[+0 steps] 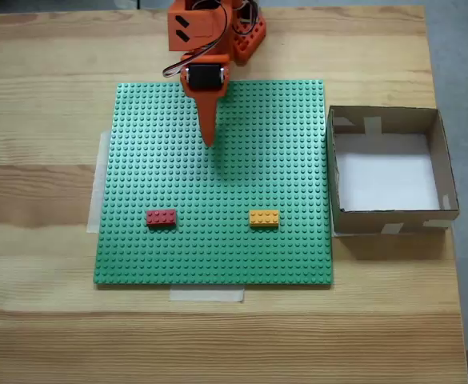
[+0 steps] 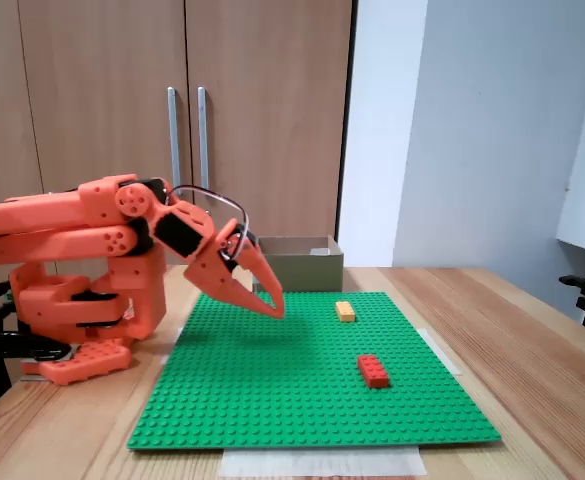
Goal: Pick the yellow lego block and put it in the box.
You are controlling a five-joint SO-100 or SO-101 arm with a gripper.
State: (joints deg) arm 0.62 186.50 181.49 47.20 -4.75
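Observation:
The yellow lego block (image 1: 264, 218) (image 2: 345, 311) lies flat on the green studded baseplate (image 1: 218, 256) (image 2: 302, 400), toward its front right in a fixed view from above. The box (image 1: 450, 172) (image 2: 302, 268), brown cardboard with a white floor, stands just right of the plate there. My orange gripper (image 1: 210, 140) (image 2: 277, 310) hovers over the plate's rear half, well back from the block, its fingers together in a point with nothing between them. The arm is folded low over its base.
A red brick (image 1: 162, 218) (image 2: 374, 370) sits on the plate, left of the yellow one in a fixed view from above. The arm's orange base (image 1: 246, 36) (image 2: 72, 300) is at the back edge of the wooden table. Pale tape holds the plate's edges.

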